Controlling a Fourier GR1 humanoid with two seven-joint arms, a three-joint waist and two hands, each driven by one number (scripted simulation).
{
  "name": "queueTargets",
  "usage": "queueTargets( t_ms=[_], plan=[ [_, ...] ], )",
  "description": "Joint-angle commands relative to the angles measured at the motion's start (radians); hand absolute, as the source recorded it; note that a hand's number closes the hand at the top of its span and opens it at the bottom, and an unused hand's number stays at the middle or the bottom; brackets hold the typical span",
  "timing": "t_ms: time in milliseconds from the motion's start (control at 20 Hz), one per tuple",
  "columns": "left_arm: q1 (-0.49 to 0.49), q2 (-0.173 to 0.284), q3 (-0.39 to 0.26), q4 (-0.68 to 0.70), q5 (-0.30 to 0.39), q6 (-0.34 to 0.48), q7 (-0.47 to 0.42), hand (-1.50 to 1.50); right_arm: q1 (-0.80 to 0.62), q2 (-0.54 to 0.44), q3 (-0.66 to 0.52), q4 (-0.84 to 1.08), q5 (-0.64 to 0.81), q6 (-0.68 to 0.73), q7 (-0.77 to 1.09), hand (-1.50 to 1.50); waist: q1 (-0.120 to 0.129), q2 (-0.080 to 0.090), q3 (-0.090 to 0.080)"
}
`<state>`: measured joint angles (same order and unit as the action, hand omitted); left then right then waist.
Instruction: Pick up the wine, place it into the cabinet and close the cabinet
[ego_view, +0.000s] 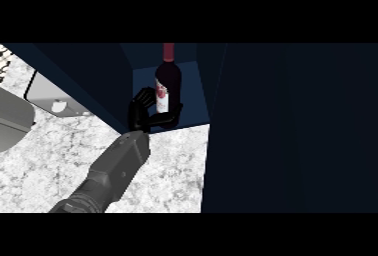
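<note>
Fingers (142, 98) of the left hand (148, 112) curl round the lower body of the wine bottle (168, 80), thumb hooked at its right side, holding it upright inside the open cabinet (193, 105). Releasing well probably means settling the base flat on the cabinet floor, then backing the hand out toward the near counter (173, 165). The bottle rises just beyond the palm.
</note>
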<state>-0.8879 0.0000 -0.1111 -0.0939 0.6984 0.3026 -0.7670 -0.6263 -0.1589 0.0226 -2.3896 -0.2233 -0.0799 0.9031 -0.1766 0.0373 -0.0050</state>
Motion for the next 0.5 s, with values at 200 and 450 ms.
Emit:
queueTargets(
  t_ms=[200, 450],
  plan=[
    [0.039, 0.0, -0.047, -0.021, 0.012, 0.016, -0.029, 1.5, 0.039, 0.02, 0.003, -0.024, -0.032, 0.013, -0.028, -1.5, -0.013, 0.003, 0.0],
    [-0.012, 0.0, -0.051, -0.035, 0.041, 0.063, 0.004, 1.5, 0.024, -0.006, -0.035, -0.008, -0.072, 0.034, -0.004, -1.5, -0.019, 0.004, 0.001]
  ],
)
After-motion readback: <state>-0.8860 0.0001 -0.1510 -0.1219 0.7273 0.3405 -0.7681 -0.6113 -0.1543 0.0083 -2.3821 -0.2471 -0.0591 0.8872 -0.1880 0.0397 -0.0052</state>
